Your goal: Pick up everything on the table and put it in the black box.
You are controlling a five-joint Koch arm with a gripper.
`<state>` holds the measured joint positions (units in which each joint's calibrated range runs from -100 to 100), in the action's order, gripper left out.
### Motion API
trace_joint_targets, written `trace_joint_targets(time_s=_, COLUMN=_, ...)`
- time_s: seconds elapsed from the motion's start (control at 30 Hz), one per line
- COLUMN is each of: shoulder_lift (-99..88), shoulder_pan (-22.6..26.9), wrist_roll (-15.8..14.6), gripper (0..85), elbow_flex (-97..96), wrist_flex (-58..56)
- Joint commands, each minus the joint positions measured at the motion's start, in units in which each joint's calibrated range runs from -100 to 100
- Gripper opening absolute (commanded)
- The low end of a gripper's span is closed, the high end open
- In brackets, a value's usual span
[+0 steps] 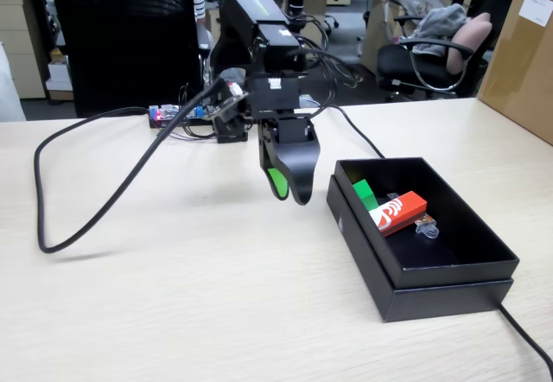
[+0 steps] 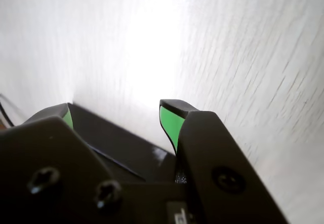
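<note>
Black end effector hangs empty, jaws apart, left of the box holding red carton and green cube.

Light beige wood-grain table; black box sits at right w/ black cable looping at left, electronics board at far edge.

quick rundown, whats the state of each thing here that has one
gripper: open, empty, hanging above the beige wood-grain tabletop
shallow matte black cardboard box: open, no lid on it
small green cube: inside the box
red rectangular box with white stripes: inside the box, tilted
small colourful wrapped packet: inside the box
</note>
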<state>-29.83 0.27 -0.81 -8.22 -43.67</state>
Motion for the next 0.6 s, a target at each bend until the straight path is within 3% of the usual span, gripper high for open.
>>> trace_joint_targets(time_s=0.0, shoulder_lift=-11.0, shoulder_pan=0.0, wrist_roll=0.2, gripper=36.0, elbow_flex=-5.7, wrist_flex=7.0)
trace_joint_targets(time_s=0.23, shoulder_lift=-25.2, shoulder_pan=-0.4, wrist_roll=0.3, gripper=36.0, elbow_flex=-20.4, wrist_flex=12.1)
trace_joint_targets(time_s=0.4, shoulder_lift=-38.5, shoulder_pan=-1.1, wrist_roll=0.9, gripper=36.2, elbow_flex=-38.7, wrist_flex=24.4)
trace_joint_targets(time_s=0.57, shoulder_lift=-48.3, shoulder_pan=-1.0, wrist_roll=1.5, gripper=36.2, elbow_flex=-49.7, wrist_flex=29.5)
